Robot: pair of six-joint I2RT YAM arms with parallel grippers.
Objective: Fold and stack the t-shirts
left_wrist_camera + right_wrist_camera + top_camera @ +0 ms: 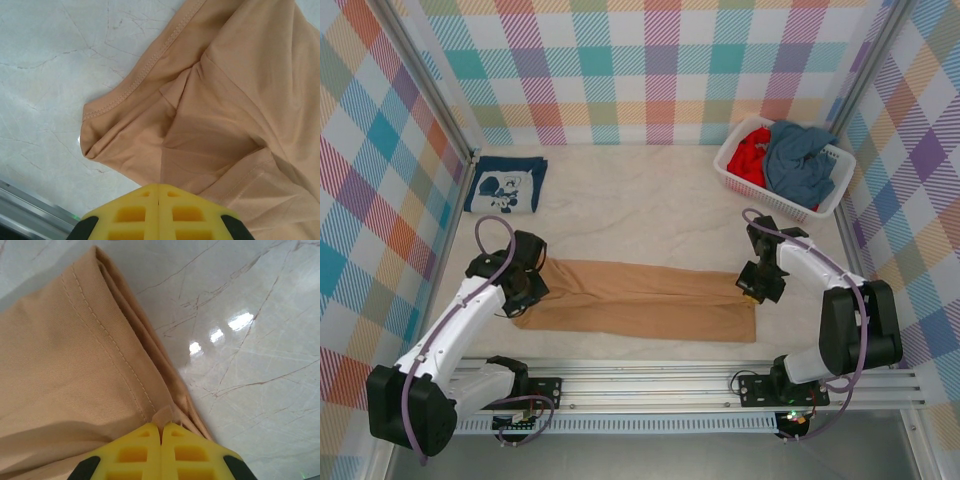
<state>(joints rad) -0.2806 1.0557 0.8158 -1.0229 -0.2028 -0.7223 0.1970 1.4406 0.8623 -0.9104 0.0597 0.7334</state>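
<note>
Marbled counter (pixel 650 190): left claw (pixel 159 189) is shut empty above one end of the tan t-shirt (pixel 640 298) and right claw pinches the other; the hem sliver at the right claw's tips may slip under tension.

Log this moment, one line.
tan shirt: long strip, flat | left gripper: shut, at its left end | right gripper: shut on its right edge | navy shirt: folded, far left | basket: red shirt, grey-blue shirt

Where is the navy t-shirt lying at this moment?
Top view: the navy t-shirt lies in the table's far left corner, beyond the left gripper.
</note>
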